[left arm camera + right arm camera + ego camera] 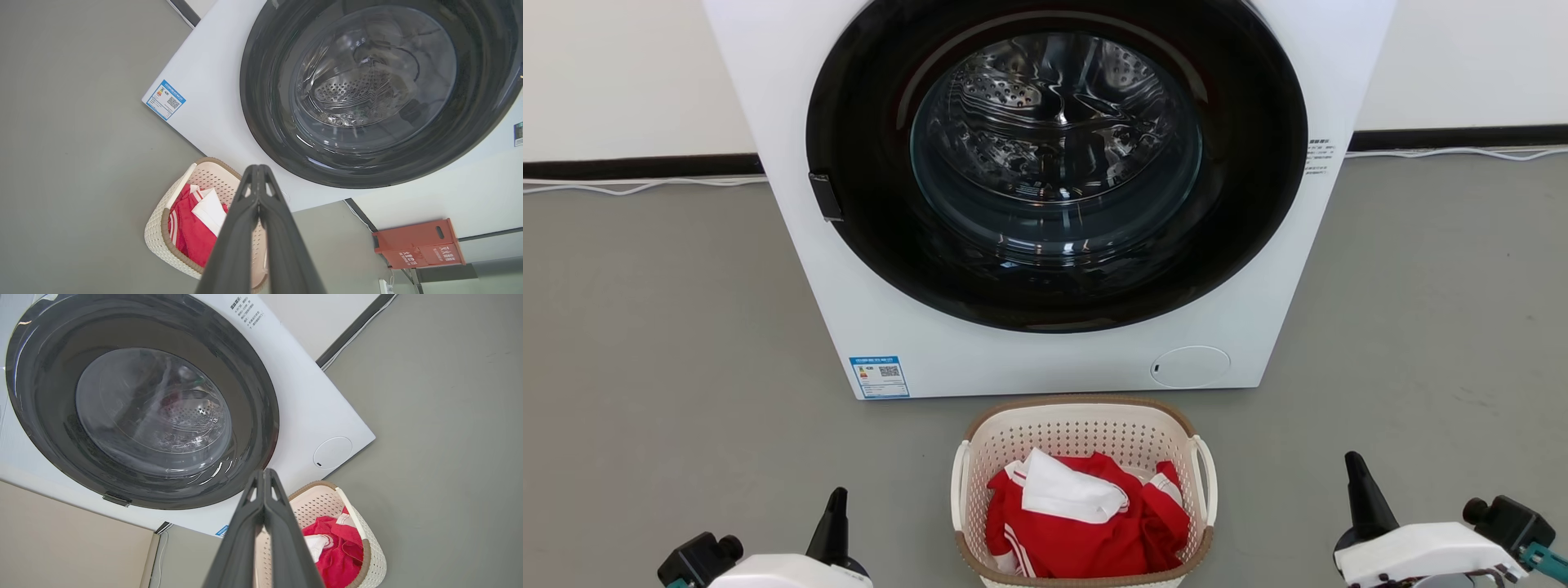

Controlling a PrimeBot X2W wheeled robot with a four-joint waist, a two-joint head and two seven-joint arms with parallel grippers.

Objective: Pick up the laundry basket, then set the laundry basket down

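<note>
cream laundry basket [1083, 433] sits on the floor before the washer [1045, 196], between our left claw [832, 523] and right claw [1364, 494], both pressed together, empty, flanking its handles.

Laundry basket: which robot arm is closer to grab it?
Left, narrowly. The left gripper sits nearer the laundry basket than the right gripper. Both grippers are shut, clear of its handles.

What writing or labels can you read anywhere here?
Nothing reads clearly.
Blue sticker on the washer: QR code, print too small.
Dark print at the washer's upper corner: too small.
White characters on the red box: upside down, blurred.
</note>
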